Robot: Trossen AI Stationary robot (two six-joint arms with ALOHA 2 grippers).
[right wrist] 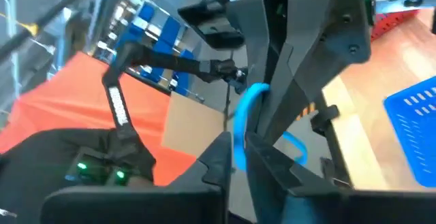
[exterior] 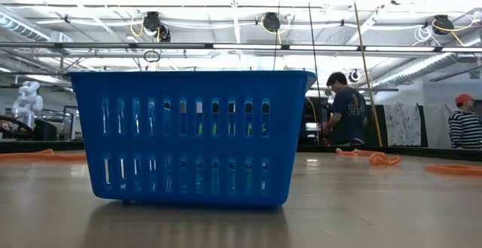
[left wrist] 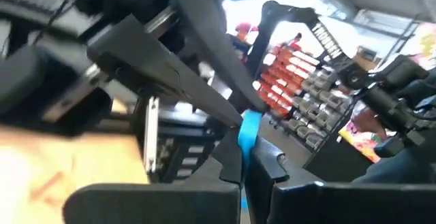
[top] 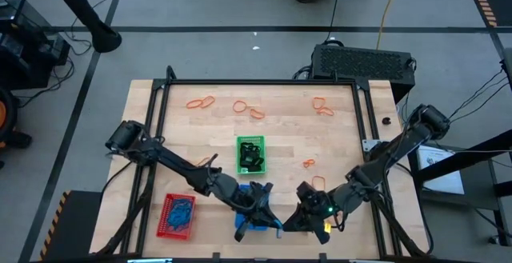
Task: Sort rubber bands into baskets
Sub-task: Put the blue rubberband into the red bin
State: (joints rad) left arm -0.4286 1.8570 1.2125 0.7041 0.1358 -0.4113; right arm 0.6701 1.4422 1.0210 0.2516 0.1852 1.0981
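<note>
High view: you see both arms meeting at the desk's (top: 336,143) near edge, over the blue basket (top: 250,217).
Left gripper (top: 268,215): raised at the near edge, just beside the blue basket; in your left wrist view its fingers (left wrist: 235,159) are pinched together on a blue band (left wrist: 248,130).
Right gripper (top: 294,221): facing the left one, almost tip to tip; in your right wrist view its fingers (right wrist: 225,156) are clamped on the same blue band (right wrist: 246,115), so both hold it.
Green basket (top: 250,153): mid-desk, with black bands inside.
Red basket (top: 177,216): near-left corner, holding blue bands.
Blue basket, low view (exterior: 192,135): fills about a quarter of your picture, upright on the desk; you cannot tell what lies in it.
Orange bands (top: 201,101): scattered along the far side, more at (top: 249,109) and (top: 322,105); a few lie right of the green basket (top: 309,163).
People: two stand in the room beyond the desk in your low view.
</note>
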